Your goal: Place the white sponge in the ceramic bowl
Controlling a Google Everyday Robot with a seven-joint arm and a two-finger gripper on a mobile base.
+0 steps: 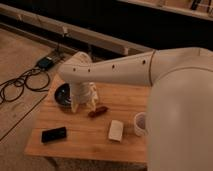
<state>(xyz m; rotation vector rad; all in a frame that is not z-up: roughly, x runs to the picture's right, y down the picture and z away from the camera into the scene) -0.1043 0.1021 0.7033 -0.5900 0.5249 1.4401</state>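
Wooden table, dim room: your gripper (pixel 81 102) hangs wide and empty beside the ceramic bowl (pixel 60 95) near the left edge. The white sponge (pixel 116 130) lies flat by the front edge, just beside the cup (pixel 140 123), so fetch it first.

A wooden table (pixel 85 139) stood on pale floor (pixel 20 52) in dim, warm light. Black cables (pixel 22 77) lay off its left edge. Behind ran a dark wall (pixel 125 22) with a pale rail (pixel 92 37).

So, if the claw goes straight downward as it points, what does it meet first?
The claw hangs beside the ceramic bowl, pointing down. It would probably meet the wooden table first; depth is unclear, so possibly the bowl's rim.
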